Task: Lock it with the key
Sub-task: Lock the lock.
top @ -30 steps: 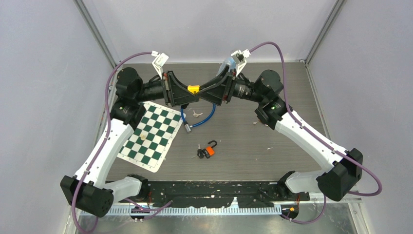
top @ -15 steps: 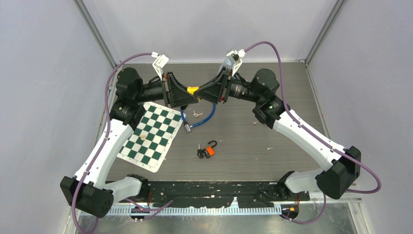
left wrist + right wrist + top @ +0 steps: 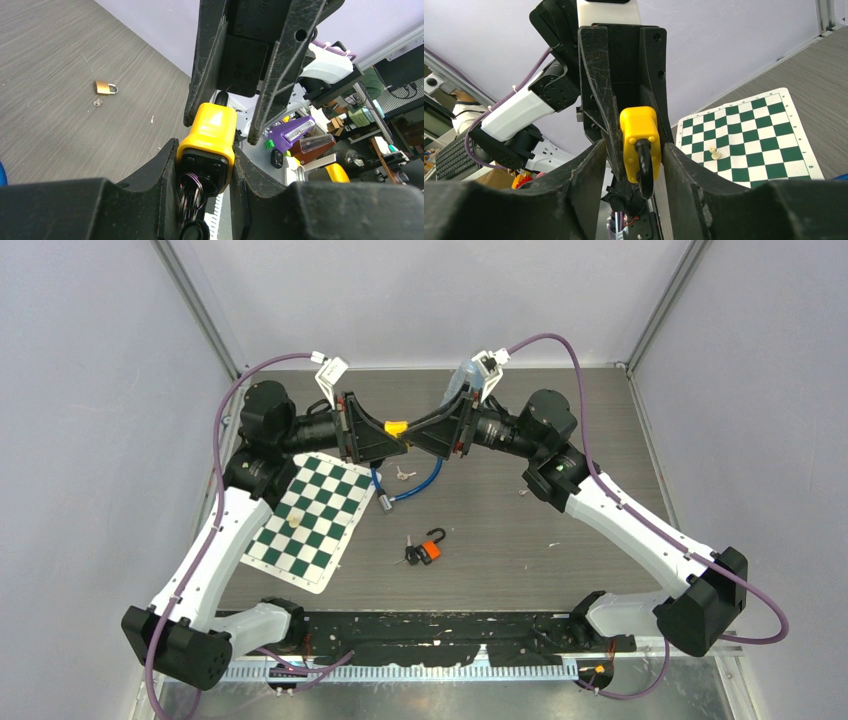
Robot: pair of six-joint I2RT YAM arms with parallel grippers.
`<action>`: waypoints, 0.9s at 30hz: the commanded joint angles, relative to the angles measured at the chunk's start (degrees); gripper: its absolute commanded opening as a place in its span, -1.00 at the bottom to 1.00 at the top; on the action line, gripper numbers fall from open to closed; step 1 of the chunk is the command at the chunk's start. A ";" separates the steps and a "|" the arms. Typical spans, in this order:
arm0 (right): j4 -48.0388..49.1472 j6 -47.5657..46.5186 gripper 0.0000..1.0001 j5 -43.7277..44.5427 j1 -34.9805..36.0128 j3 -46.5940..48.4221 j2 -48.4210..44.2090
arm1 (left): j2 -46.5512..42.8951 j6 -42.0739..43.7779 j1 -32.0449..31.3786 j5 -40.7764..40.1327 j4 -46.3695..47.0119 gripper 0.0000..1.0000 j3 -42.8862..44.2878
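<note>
— While the left gripper [image 3: 206,150] is clamped on the body of the yellow padlock [image 3: 212,125], pads pressed to both flanks, what is the right one doing?

— The right gripper [image 3: 636,147] has its jaws parted and straddles the black shackle [image 3: 644,167] end of the same lock. A sliver of gap shows on each side, so it grips nothing.

— And the key?

— A key ring [image 3: 190,187] hangs from the padlock's underside, between the left fingers. Whether a key sits in the keyway I cannot tell, as that face is dark.

— Where is the lock itself?

— Up in the air over the far part of the table [image 3: 480,530], with the two arms meeting nose to nose around it.

— What lies below?

— Just beneath, a blue cable lock [image 3: 430,476] curls on the wood, with small pale keys [image 3: 403,474] inside its curve. Nearer the bases an orange padlock [image 3: 431,549] lies touching a bunch of dark keys [image 3: 410,556].

— Further out?

— A green-and-white chessboard mat [image 3: 312,515] lies askew beneath the left arm, with one pale chess piece [image 3: 294,520] standing on it. On the right arm's side a small brass padlock [image 3: 105,88] rests on the table, with a tiny key [image 3: 98,102] just beside it.
</note>
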 commanded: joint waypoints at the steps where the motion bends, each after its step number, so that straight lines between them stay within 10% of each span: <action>1: 3.24 1.09 -0.09 -0.51 0.28 -0.75 -2.08 | -2.48 0.58 0.24 -0.64 1.83 -1.00 2.73; 9: 5.54 2.88 -0.82 -0.37 0.28 -1.17 -2.24 | -3.04 0.62 0.32 -1.06 1.50 -1.00 2.86; 22: 8.16 2.70 -0.90 2.22 0.24 -0.77 -4.24 | -3.53 0.54 0.45 -1.06 1.20 -0.31 3.60; 27: 7.23 2.26 -0.89 2.62 0.03 -0.58 -4.76 | -3.74 -0.69 0.77 0.07 2.93 -1.00 3.14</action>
